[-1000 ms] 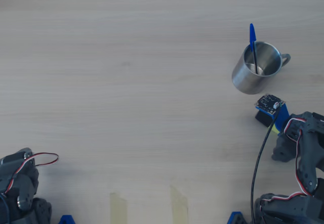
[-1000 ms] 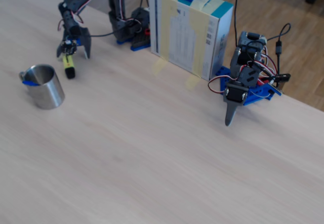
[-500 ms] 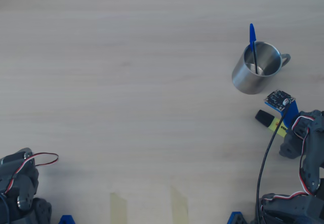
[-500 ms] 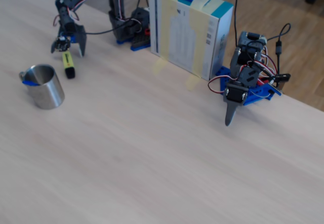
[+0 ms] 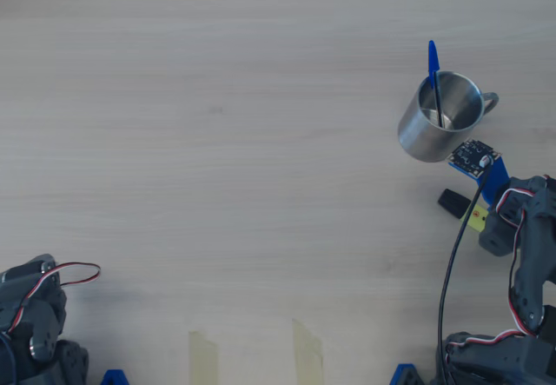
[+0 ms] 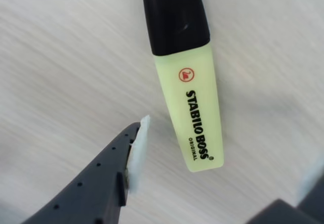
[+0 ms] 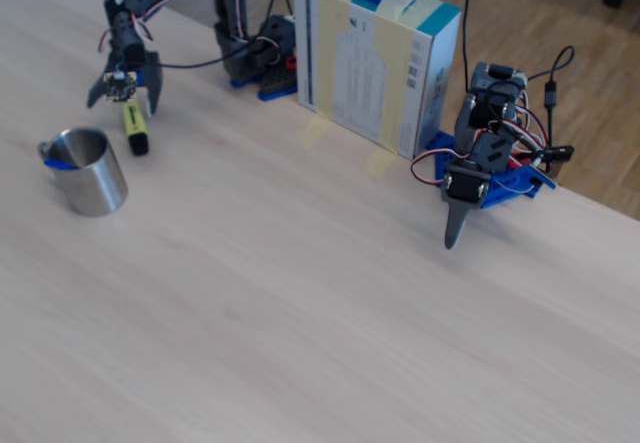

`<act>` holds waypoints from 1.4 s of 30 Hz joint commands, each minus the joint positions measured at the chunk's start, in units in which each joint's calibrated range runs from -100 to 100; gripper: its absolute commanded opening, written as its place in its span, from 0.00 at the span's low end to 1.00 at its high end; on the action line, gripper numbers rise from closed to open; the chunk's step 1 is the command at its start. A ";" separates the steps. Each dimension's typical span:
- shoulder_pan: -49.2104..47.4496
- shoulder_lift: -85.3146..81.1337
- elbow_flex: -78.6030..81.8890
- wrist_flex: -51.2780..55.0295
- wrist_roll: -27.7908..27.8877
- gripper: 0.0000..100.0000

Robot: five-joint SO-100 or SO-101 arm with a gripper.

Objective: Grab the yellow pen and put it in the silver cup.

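The yellow pen point(image 6: 195, 113), a fluorescent highlighter with a black cap, lies flat on the wooden table. In the wrist view it sits between my jaws, which stand apart on either side of its barrel end. My gripper point(image 6: 230, 143) is open and low over the pen, not touching it. In the fixed view the gripper point(image 7: 127, 93) straddles the pen point(image 7: 133, 120). In the overhead view only the pen's cap and a bit of yellow point(image 5: 454, 203) show beside my wrist. The silver cup point(image 5: 427, 135) stands upright close by, and it also shows in the fixed view point(image 7: 92, 181).
A thin blue ballpoint pen point(image 5: 433, 70) stands in the cup. A second idle arm point(image 7: 478, 168) sits at the table's edge, seen at the bottom left of the overhead view point(image 5: 33, 315). A taped cardboard box point(image 7: 375, 58) stands behind. Tape strips point(image 5: 204, 357) lie near the edge.
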 commanded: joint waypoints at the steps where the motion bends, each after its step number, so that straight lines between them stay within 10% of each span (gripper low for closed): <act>1: -0.13 -1.61 -2.54 0.32 0.04 0.47; 42: -5.36 10.02 -5.08 -5.43 -0.22 0.47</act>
